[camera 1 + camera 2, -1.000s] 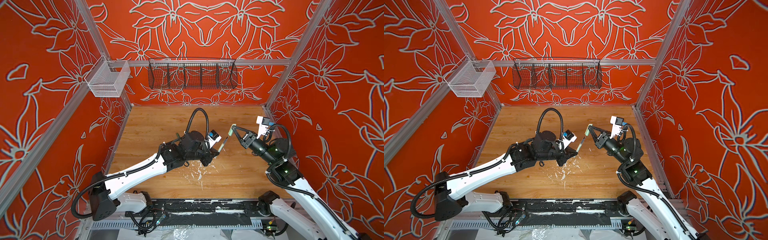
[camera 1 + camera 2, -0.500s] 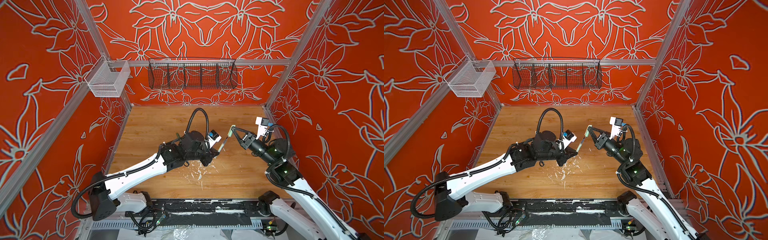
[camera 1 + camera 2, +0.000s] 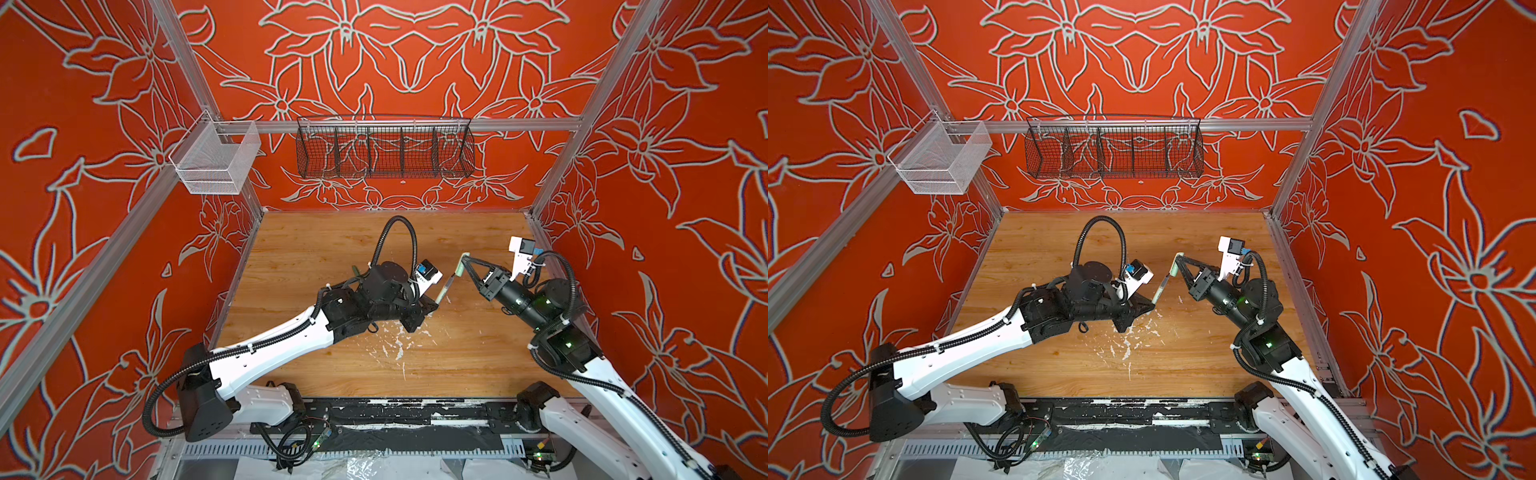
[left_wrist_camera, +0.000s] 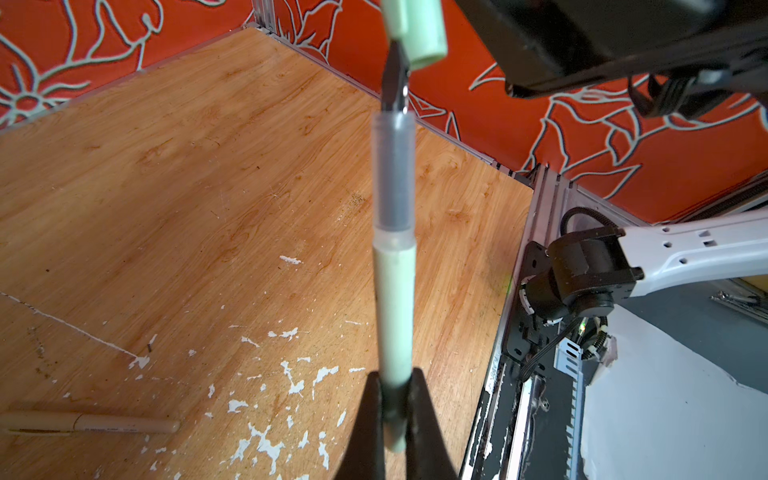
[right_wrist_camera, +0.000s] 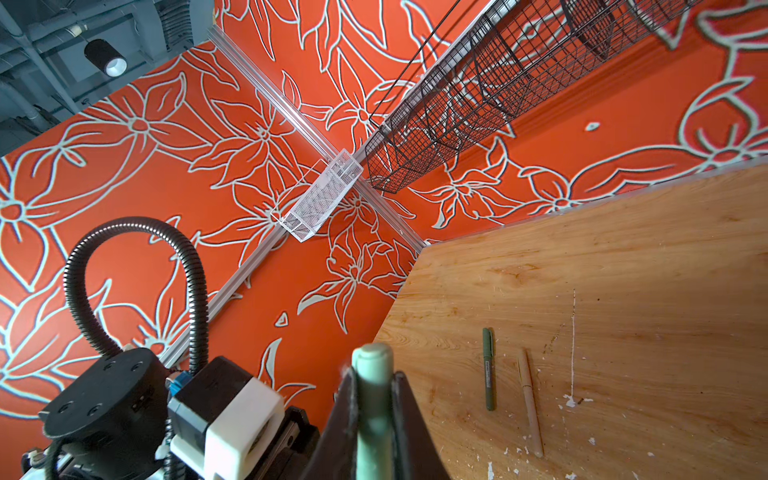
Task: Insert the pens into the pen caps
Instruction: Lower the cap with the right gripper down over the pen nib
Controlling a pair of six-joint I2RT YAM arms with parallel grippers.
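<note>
My left gripper (image 4: 395, 386) is shut on the lower barrel of a pale green pen (image 4: 395, 291). The pen's dark tip points up at the open mouth of a pale green pen cap (image 4: 415, 29), at its rim; whether it is inside I cannot tell. My right gripper (image 5: 374, 378) is shut on that cap (image 5: 374, 399). Both top views show pen (image 3: 444, 289) (image 3: 1162, 286) and cap (image 3: 461, 266) (image 3: 1175, 268) in line above the table's middle, between the left gripper (image 3: 434, 303) and the right gripper (image 3: 463, 259). A dark green pen (image 5: 488, 370) and a tan pen (image 5: 530, 403) lie on the wood, both looking capped.
White paint flecks (image 3: 395, 345) mark the wooden table (image 3: 311, 249) near its front. A black wire basket (image 3: 384, 151) hangs on the back wall and a white mesh basket (image 3: 214, 160) on the left rail. Orange walls close in three sides.
</note>
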